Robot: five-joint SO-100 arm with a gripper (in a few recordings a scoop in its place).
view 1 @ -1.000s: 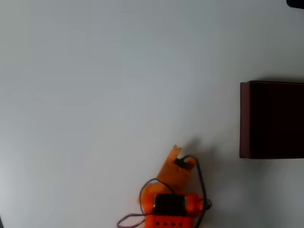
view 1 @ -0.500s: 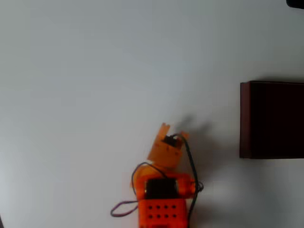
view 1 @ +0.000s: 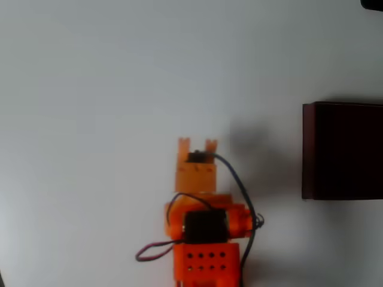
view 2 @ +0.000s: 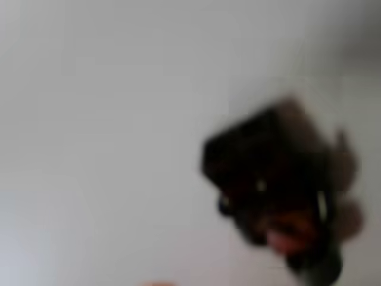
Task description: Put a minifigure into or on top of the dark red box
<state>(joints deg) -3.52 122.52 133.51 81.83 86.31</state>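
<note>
My orange gripper (view 1: 197, 143) sits low in the middle of the overhead view and points up the picture. Its two fingertips stand apart with bare white table between them, so it is open and holds nothing I can see. The dark red box (view 1: 342, 150) lies at the right edge, well to the right of the gripper, with red-brown walls and a near-black inside. The minifigure is out of view. The wrist view is badly blurred. It holds a dark blotch (view 2: 274, 190) with brownish and reddish patches that I cannot identify.
The white table (view 1: 108, 107) spreads wide to the left of and beyond the gripper. A small black object (view 1: 374, 3) cuts the top right corner. The arm's cables (view 1: 239, 179) loop on both sides of the wrist.
The arm has reached further up the picture and swung left, from pointing up-right to pointing straight up. Its two fingertips now show apart. The box has not moved.
</note>
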